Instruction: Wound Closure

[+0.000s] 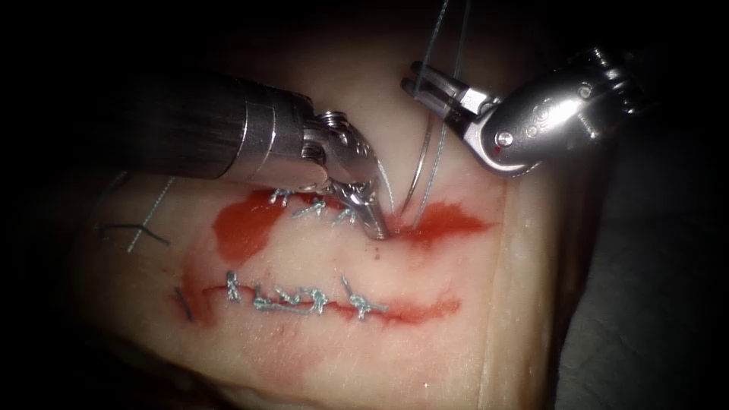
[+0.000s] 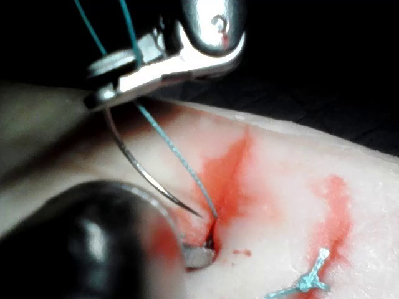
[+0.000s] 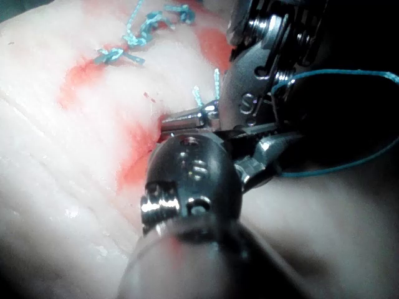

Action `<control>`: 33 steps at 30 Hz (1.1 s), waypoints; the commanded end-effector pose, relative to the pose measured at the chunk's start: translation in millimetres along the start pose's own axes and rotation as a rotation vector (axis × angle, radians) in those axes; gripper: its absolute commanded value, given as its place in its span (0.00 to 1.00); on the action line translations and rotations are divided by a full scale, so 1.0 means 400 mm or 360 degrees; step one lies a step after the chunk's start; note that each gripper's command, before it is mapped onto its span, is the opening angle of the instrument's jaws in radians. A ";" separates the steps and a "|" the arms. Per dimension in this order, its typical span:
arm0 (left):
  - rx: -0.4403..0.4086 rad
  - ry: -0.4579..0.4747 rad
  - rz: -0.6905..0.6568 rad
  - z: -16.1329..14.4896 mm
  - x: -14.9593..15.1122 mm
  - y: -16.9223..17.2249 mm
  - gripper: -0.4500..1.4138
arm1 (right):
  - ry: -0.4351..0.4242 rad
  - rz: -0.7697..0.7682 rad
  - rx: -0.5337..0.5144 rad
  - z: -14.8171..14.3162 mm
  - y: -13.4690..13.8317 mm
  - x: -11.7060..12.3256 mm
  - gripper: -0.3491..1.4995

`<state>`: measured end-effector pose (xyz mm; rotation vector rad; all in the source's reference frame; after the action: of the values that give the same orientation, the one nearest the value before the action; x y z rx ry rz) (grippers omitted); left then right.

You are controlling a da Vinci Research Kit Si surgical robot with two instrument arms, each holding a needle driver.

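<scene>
Seen from the endoscope: right gripper clamped on the needle near its tail, point down at the upper cut in the tissue, thread rising, left gripper tip pressed beside, jaws seemingly closed, finished stitches below; from the left wrist: needle tip at the red fluid.

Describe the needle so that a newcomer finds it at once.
On the tissue, find the upper cut and the right tool above it. From its shut jaws the needle curves down towards the cut: smooth bare steel, unlike the thread beside it.
</scene>
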<state>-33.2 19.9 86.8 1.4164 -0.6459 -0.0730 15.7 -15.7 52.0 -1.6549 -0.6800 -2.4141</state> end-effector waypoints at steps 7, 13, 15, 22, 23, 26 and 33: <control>-0.0011 -0.0027 0.0006 -0.0017 -0.0017 0.0004 0.00 | -0.0010 -0.0026 -0.0069 0.0039 0.0031 0.0001 0.00; -0.0017 -0.0037 0.0006 -0.0021 -0.0020 0.0002 0.00 | -0.0014 -0.0031 -0.0122 0.0049 0.0042 0.0004 0.00; -0.0016 -0.0037 0.0007 -0.0021 -0.0020 0.0002 0.00 | -0.0014 -0.0034 -0.0120 0.0050 0.0044 0.0006 0.00; -0.0010 -0.0028 0.0012 -0.0020 -0.0018 -0.0001 0.00 | -0.0002 -0.0041 -0.0136 0.0053 0.0048 0.0017 0.00; -0.0010 -0.0028 0.0012 -0.0020 -0.0018 -0.0001 0.00 | -0.0002 -0.0041 -0.0136 0.0053 0.0048 0.0017 0.00; -0.0009 -0.0028 0.0014 -0.0021 -0.0018 -0.0003 0.00 | 0.0002 -0.0044 -0.0143 0.0054 0.0049 0.0020 0.00; -0.0015 -0.0038 0.0021 -0.0027 -0.0020 -0.0008 0.00 | 0.0002 -0.0047 -0.0151 0.0056 0.0055 0.0021 0.00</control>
<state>-32.8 20.9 85.6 1.4055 -0.6730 -0.0815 17.0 -16.6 53.7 -1.6834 -0.6009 -2.5115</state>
